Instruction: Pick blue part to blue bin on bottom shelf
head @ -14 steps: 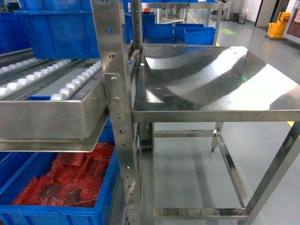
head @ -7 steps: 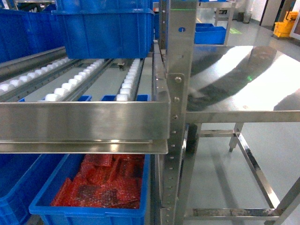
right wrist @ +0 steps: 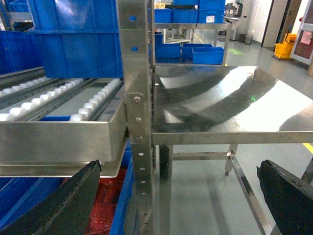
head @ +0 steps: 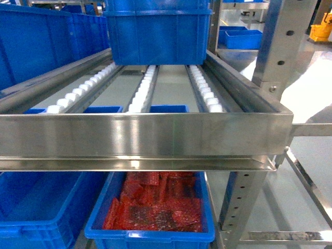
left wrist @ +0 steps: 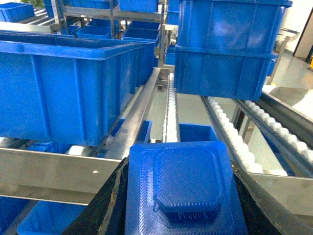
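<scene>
No readable text, brand or number in any view. Right wrist view shows a small white label (right wrist: 211,19) on a far blue bin (right wrist: 211,6) and a sign (right wrist: 306,37) on the far wall at the right edge, both too small to read. Blue bins, steel rack and blue part carry no legible markings.

A steel roller rack (head: 155,135) carries stacked blue crates (head: 158,31) up top, with a shiny steel table (right wrist: 220,98) beside it and a yellow mop bucket (right wrist: 283,43) way back.
</scene>
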{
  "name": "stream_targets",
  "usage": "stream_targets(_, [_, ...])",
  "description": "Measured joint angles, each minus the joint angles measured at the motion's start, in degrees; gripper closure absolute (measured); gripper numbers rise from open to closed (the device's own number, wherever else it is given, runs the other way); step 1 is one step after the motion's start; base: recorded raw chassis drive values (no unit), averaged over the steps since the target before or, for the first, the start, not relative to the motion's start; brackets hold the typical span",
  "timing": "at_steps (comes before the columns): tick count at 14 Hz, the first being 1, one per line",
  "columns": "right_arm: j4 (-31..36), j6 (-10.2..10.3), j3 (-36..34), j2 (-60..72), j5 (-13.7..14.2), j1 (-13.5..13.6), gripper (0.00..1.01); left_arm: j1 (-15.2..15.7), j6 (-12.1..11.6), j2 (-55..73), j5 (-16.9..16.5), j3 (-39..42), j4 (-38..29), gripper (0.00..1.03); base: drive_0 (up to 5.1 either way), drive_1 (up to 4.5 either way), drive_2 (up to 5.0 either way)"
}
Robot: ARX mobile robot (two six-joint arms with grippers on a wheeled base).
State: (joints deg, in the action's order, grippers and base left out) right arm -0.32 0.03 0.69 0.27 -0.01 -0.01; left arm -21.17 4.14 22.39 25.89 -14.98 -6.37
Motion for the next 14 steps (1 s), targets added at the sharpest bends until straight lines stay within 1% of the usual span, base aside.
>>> stream_targets(11, [0.2,0.0,0.0,0.0,0.02,0.0,0.03,0.0,0.0,-0.04,0.07,0.0,-0.04,0.6,-5.0,2.47,2.5])
stream_targets(14, [-0.07,0.0,0.0,0.0,-0.2,0.0,0.03,0.11,0.0,-0.09,0.37,0.02,-0.07,0.6,0.0,0.0,0.0])
